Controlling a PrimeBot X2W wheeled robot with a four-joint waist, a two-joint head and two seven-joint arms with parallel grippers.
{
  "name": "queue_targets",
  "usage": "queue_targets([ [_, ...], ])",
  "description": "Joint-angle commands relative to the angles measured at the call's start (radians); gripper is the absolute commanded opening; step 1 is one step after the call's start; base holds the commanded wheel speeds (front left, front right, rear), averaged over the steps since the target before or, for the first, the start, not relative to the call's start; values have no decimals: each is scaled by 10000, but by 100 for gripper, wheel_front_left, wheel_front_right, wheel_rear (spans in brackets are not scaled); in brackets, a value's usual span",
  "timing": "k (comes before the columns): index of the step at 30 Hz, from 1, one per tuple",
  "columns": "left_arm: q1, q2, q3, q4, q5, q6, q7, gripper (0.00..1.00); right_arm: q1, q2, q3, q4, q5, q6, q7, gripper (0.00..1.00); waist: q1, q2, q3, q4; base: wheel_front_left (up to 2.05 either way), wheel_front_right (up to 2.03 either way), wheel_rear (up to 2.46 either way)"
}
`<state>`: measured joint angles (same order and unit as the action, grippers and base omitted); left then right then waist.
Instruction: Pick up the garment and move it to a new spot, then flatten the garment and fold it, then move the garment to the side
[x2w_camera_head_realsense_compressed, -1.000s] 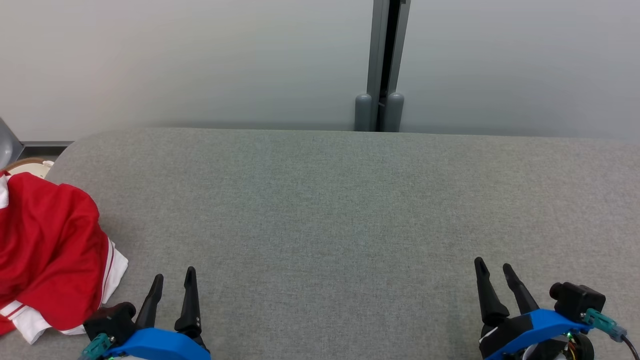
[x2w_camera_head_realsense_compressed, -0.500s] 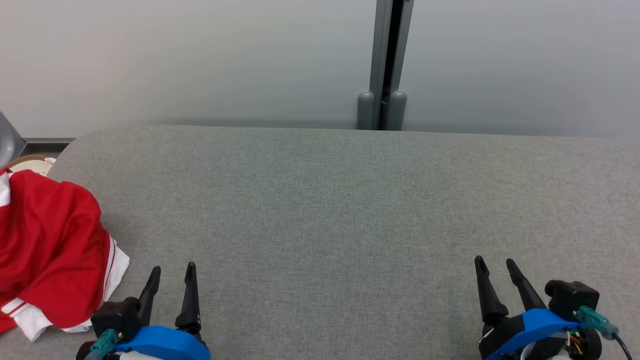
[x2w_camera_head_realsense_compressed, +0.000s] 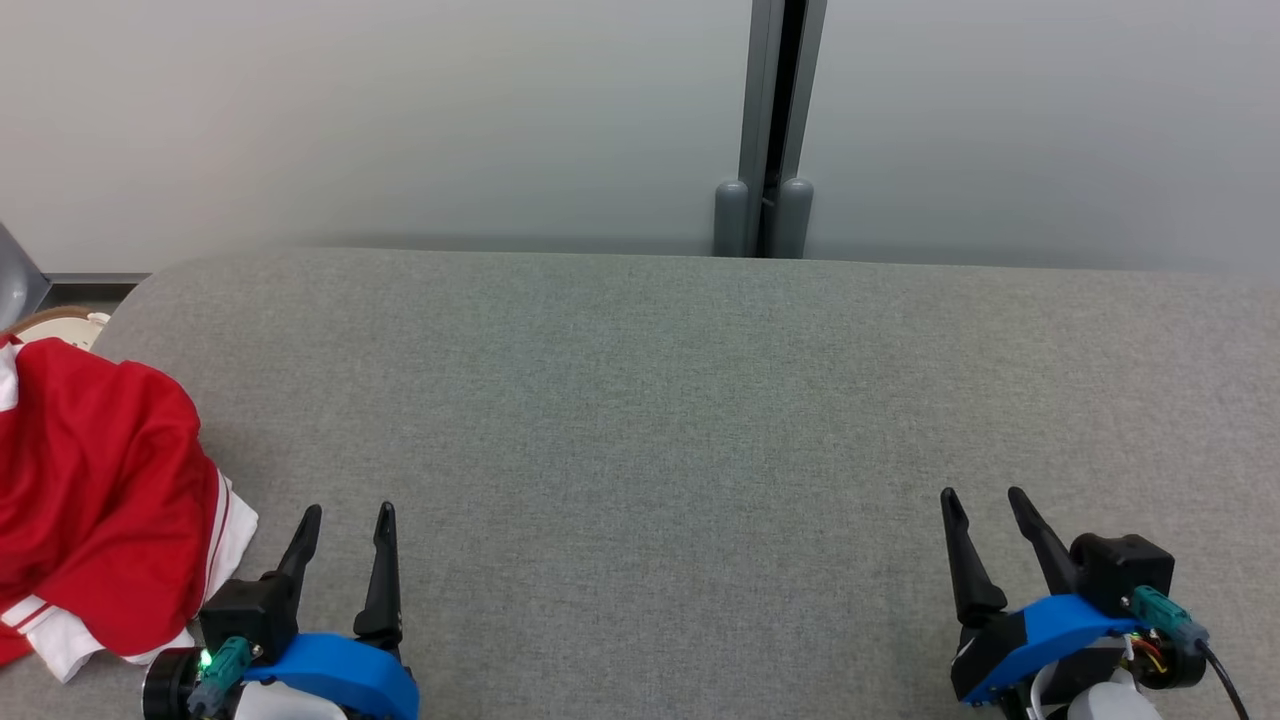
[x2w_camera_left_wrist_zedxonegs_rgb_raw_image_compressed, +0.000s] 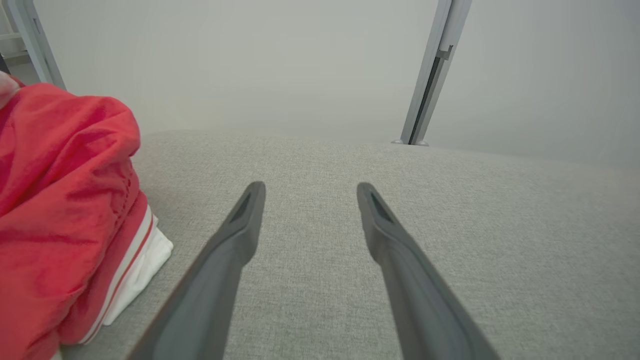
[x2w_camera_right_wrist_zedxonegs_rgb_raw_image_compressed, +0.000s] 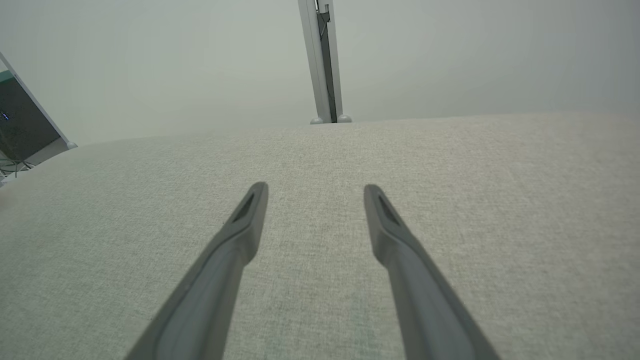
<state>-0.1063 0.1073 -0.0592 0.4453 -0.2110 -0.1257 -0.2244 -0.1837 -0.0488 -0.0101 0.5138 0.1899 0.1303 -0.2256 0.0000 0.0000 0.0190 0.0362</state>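
Garment (x2w_camera_head_realsense_compressed: 100, 500) lies crumpled at the left end of the surface (x2w_camera_head_realsense_compressed: 650, 400), just beside your left tool (x2w_camera_head_realsense_compressed: 348, 510); it and the right tool (x2w_camera_head_realsense_compressed: 982, 495) stand spread wide and empty, so swing left and pinch a thick fold.

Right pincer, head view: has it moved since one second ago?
Yes. The right pincer has moved slightly forward: its tips now stand nearer than before to the far edge of the table.

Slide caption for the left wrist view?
Open left gripper over the grey surface, crumpled red-and-white garment beside it, untouched.
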Motion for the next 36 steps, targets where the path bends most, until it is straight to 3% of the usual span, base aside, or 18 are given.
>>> queue_targets([
  [1, -167, 25, 20, 44, 274, -68, -108, 100, -170, -25, -39, 69, -284, 5, -99, 100, 0, 0, -3, 10, 0, 0, 0],
  [18, 412, -248, 349, 241, 1448, -58, -424, 100, 429, -32, -150, 258, -1132, 6, -417, 100, 0, 0, -92, 11, 0, 0, 0],
  [28, 433, -353, 364, 215, 1407, -56, -422, 100, 473, -30, -153, 234, -1148, 6, -412, 100, 0, 0, -42, 251, 0, 0, 0],
  [36, 488, -432, 497, 402, 1350, -50, -414, 100, 461, -27, 122, 323, -943, 6, -405, 100, 0, 0, 298, 1633, 0, 0, 0],
])
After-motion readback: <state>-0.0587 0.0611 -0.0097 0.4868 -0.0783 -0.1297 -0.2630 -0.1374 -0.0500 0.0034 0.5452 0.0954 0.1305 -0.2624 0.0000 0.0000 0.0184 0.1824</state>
